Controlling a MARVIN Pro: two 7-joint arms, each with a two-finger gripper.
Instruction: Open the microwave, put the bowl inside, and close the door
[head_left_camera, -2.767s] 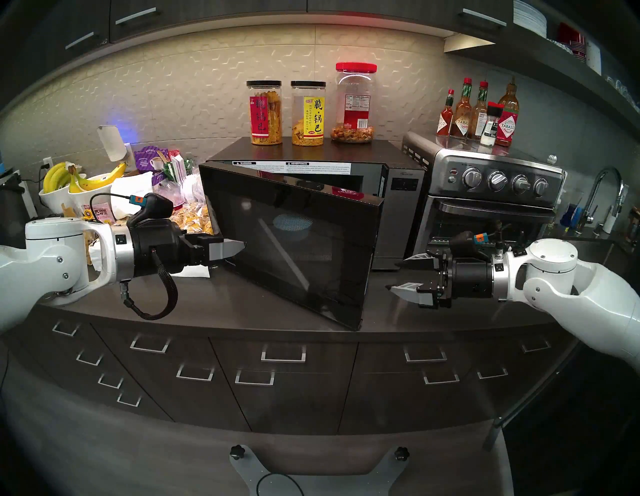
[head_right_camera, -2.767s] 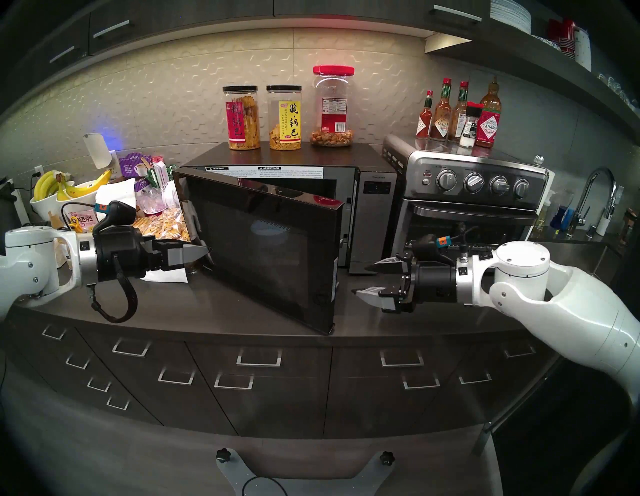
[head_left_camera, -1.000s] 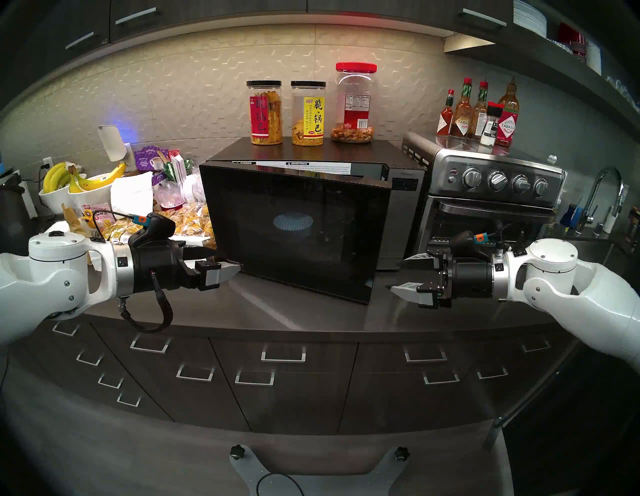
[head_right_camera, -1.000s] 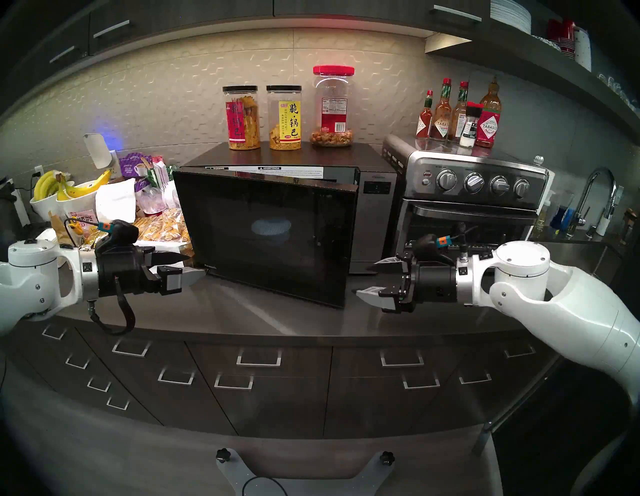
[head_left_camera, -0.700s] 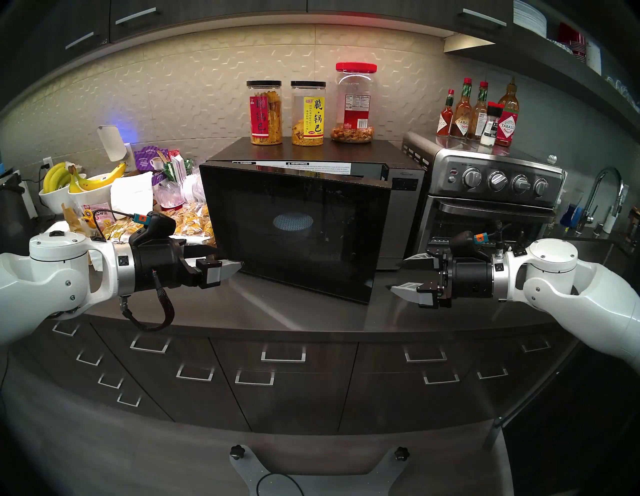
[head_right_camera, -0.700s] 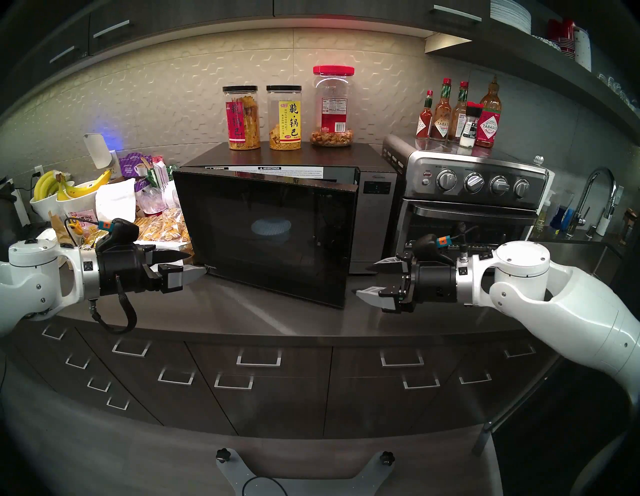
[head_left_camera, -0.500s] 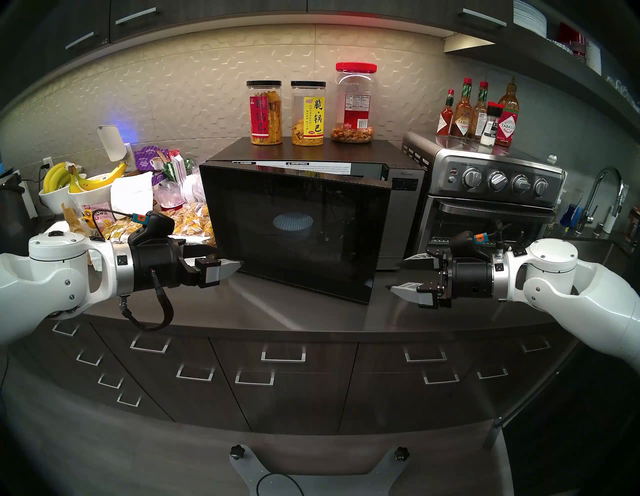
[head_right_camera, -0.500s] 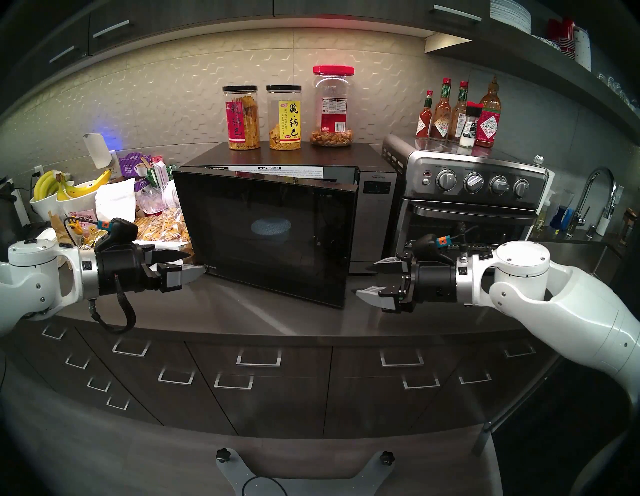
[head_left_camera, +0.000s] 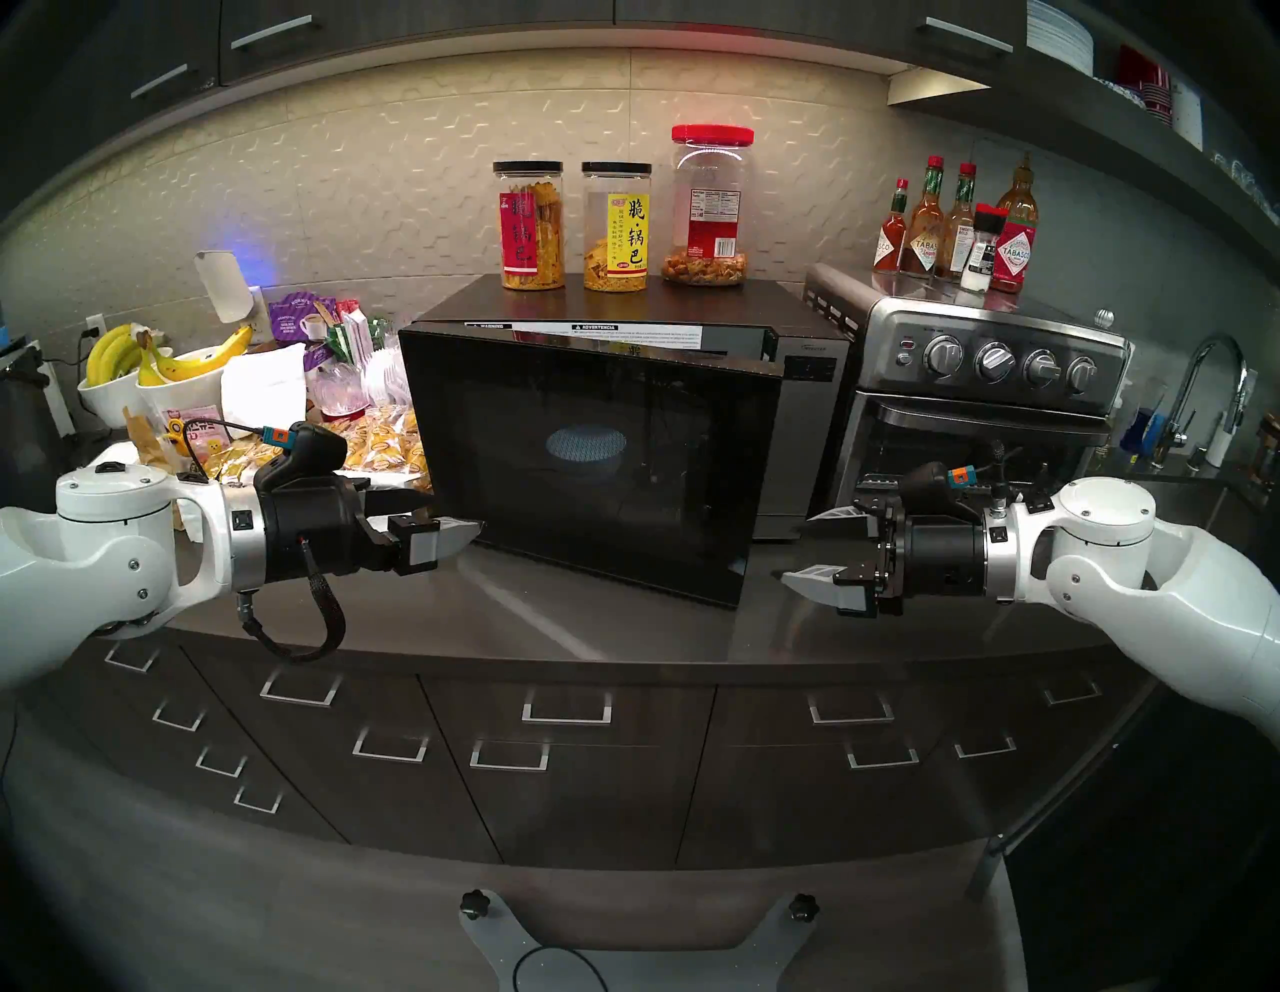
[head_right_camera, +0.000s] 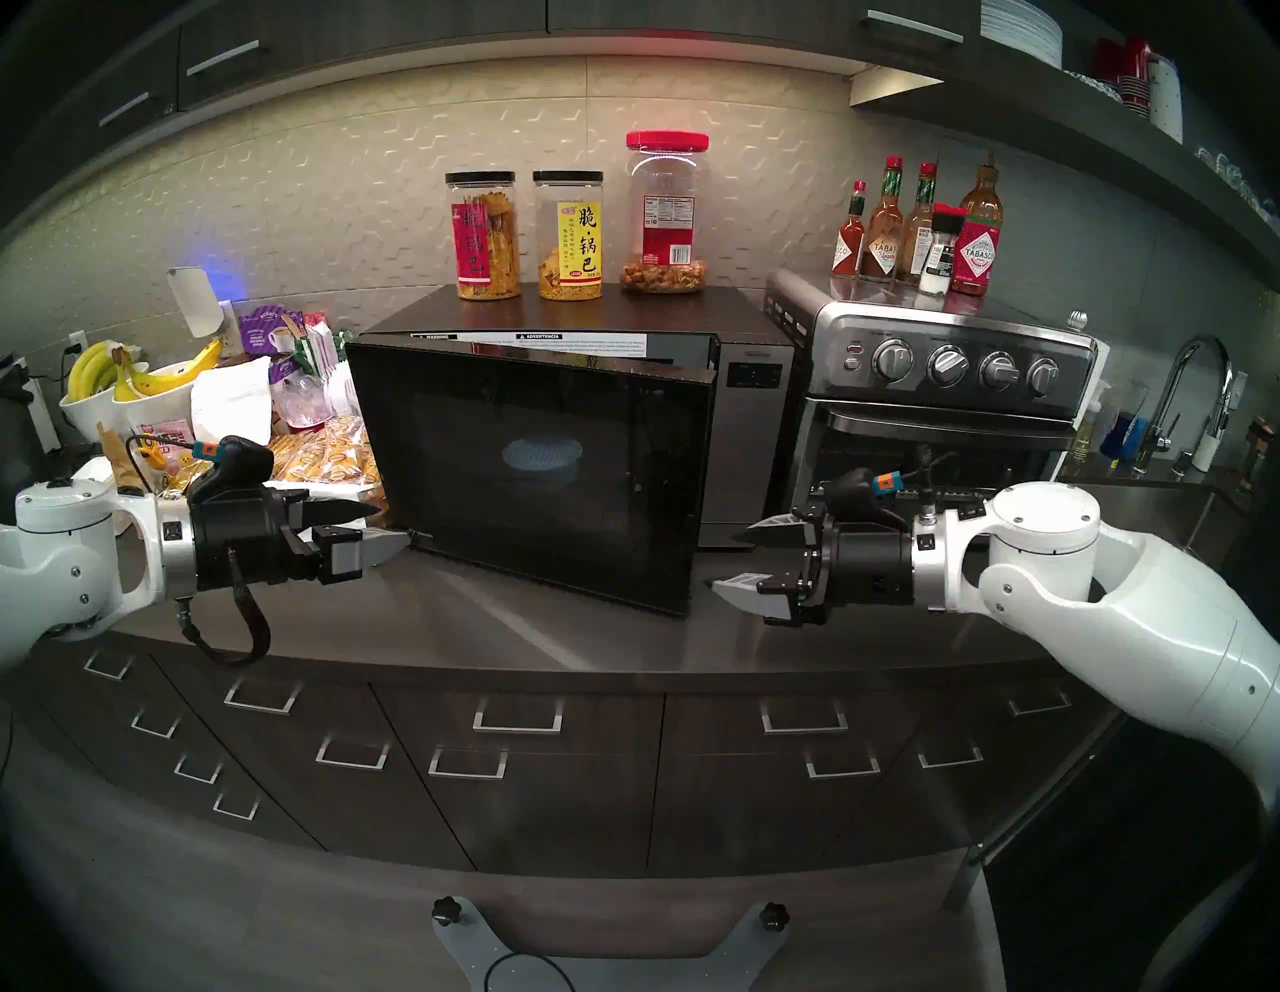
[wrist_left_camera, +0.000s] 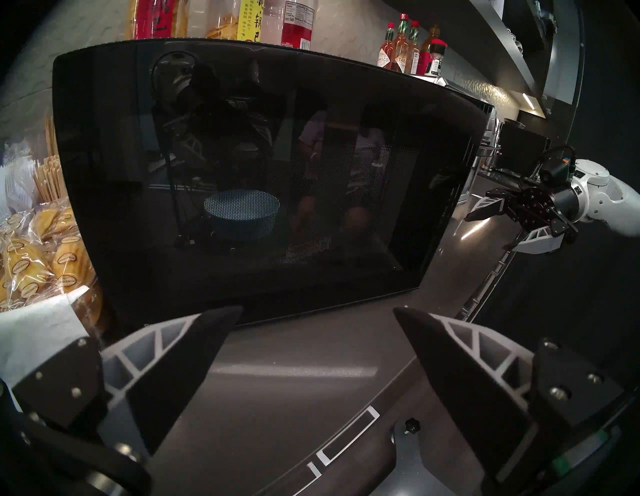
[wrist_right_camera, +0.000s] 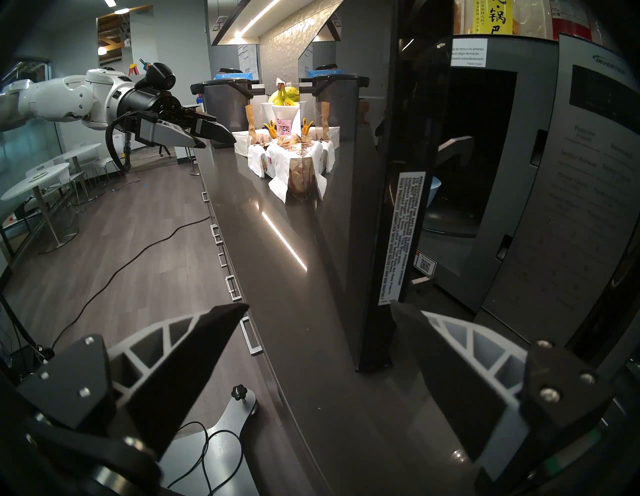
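While the door stands ajar | bowl inside microwave, at two o'clock from left gripper | both grippers spread wide, empty; right gripper at door's four o'clock

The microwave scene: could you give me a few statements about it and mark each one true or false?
1. The door of the microwave is fully shut. False: it stands slightly ajar.
2. The bowl is inside, seen through the door glass. True.
3. The left gripper grips the door. False: it is open and holds nothing.
4. Three jars stand on the microwave. True.
5. The right gripper holds a banana. False: it is open and empty.
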